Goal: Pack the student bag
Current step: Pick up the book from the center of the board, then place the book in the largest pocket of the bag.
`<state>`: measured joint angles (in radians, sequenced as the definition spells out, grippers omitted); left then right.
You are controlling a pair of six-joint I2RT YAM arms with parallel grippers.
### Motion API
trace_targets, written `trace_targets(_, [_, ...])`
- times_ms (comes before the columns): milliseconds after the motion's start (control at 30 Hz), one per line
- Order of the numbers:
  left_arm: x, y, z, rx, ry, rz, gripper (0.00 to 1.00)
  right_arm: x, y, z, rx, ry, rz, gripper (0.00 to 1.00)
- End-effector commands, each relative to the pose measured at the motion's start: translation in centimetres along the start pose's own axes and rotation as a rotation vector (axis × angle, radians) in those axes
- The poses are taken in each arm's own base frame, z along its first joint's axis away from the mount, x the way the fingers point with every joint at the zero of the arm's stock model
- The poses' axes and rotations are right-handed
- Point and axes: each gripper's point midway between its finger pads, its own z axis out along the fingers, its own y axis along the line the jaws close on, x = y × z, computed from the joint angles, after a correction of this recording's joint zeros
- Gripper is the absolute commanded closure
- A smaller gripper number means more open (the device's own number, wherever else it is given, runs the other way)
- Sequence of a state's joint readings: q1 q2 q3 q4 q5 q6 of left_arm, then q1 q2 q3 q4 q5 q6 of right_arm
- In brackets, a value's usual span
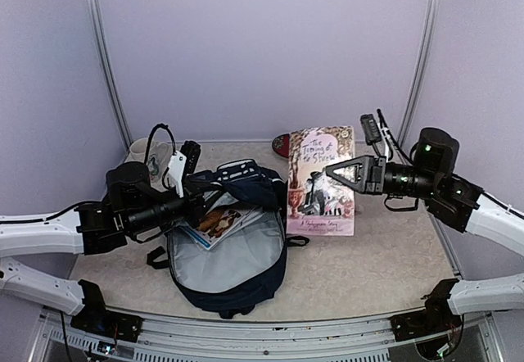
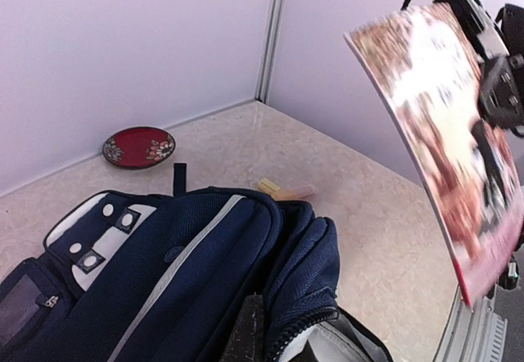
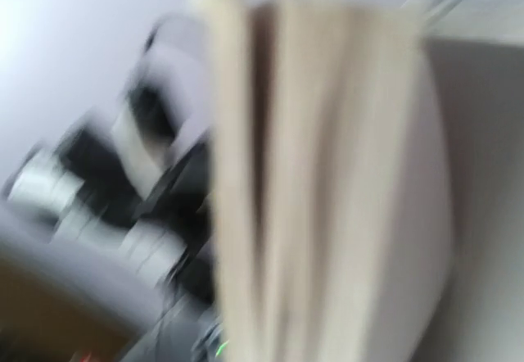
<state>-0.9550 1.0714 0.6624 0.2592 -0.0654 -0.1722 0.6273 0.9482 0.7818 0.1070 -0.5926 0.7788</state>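
Note:
The student bag (image 1: 237, 264) lies on the table with its main compartment unzipped, grey lining showing and a picture book (image 1: 217, 221) inside. My left gripper (image 1: 196, 188) is shut on the bag's upper rim. In the left wrist view, navy fabric (image 2: 196, 272) is pinched beside a dark finger (image 2: 244, 333). My right gripper (image 1: 339, 171) is shut on a pink illustrated book (image 1: 321, 183), which it holds upright just right of the bag. The right wrist view is blurred and filled by the book's page edges (image 3: 303, 182). The same book (image 2: 450, 133) hangs at the right of the left wrist view.
A red patterned dish (image 1: 282, 145) lies at the back by the wall, partly behind the book, and shows again (image 2: 139, 146) past the bag. A pale mug (image 1: 146, 152) stands at the back left. A small yellowish object (image 2: 282, 188) lies behind the bag.

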Motion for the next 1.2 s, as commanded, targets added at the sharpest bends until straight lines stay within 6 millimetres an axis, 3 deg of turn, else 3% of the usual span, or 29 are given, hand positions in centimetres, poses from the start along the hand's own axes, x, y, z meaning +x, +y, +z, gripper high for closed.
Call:
trace_targets(0, [-5.8,1.1,-0.2,-0.094,-0.198,-0.027,1.0,6.1,6.9,3.0,-0.349,0.25,-0.041,1.0])
trace_targets(167, [-7.0,0.6,0.6,-0.102,-0.21,0.0,1.0,11.0,7.9,5.5,-0.413,0.402,0.009,1.0])
trace_targets(333, [-8.9,-0.3,0.6,-0.113,-0.245,0.047,1.0,13.8,5.6,7.9,-0.38,0.498,0.112,1.0])
trace_targets(500, [-9.3,-1.2,0.3,-0.099,-0.254,0.063,1.0,15.4,2.9,11.2,-0.307,0.534,0.203,1.0])
trace_targets(667, [-9.3,-2.4,-0.7,-0.068,-0.29,0.035,1.0,13.2,0.0,15.6,-0.212,0.429,0.26,1.0])
trace_targets(767, [-9.8,-3.3,-1.2,-0.052,-0.306,0.029,1.0,11.5,-3.3,18.3,-0.068,0.36,0.32,1.0])
trace_targets(933, [-10.2,-4.5,-1.6,-0.038,-0.314,0.041,1.0,8.5,-8.2,19.7,0.065,0.183,0.433,1.0])
trace_targets(1167, [-8.9,-6.1,-0.4,0.024,-0.28,0.05,1.0,4.9,-11.8,21.8,0.166,-0.062,0.505,1.0])
